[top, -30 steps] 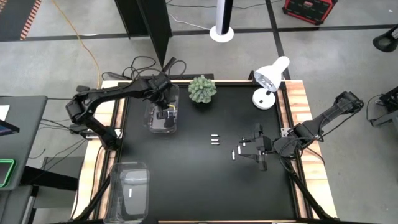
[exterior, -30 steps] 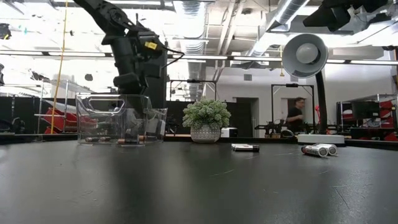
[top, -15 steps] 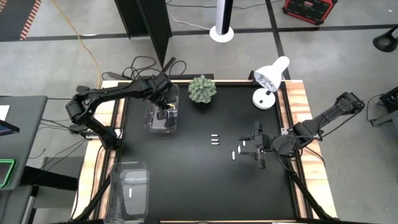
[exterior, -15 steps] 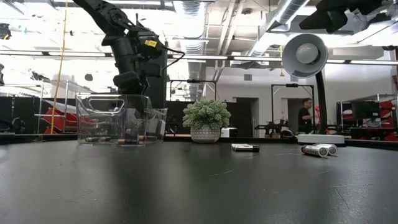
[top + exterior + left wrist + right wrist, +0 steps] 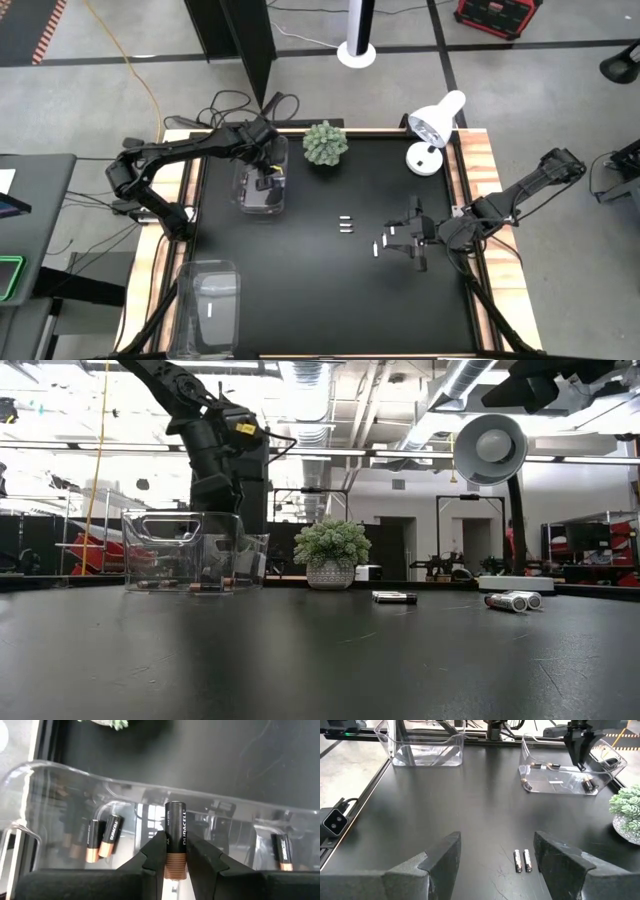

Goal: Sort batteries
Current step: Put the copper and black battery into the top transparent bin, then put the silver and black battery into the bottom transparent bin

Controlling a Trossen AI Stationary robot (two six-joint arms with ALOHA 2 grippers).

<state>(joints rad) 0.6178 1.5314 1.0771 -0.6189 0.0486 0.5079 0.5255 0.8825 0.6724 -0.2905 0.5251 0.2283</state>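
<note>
A black cylindrical battery with a copper-coloured end (image 5: 175, 840) stands gripped between the two dark fingers of the left gripper (image 5: 174, 862), whose jaws are narrow and press its lower part from both sides. The gripper hangs over the clear rectangular plastic bin (image 5: 262, 188) at the far left of the black table (image 5: 300, 290), beside the small green potted plant (image 5: 325, 143). More black-and-copper batteries (image 5: 102, 839) lie on the floor of that bin.

Three white batteries (image 5: 522, 860) lie side by side near the table's middle, and another small group of loose batteries (image 5: 383, 243) lies just by the right gripper (image 5: 417, 240). That gripper rests low over the table's right part, jaws spread wide and holding nothing.

A second clear plastic bin (image 5: 210, 300) stands at the near left corner, and a white desk lamp (image 5: 432, 128) at the far right.
</note>
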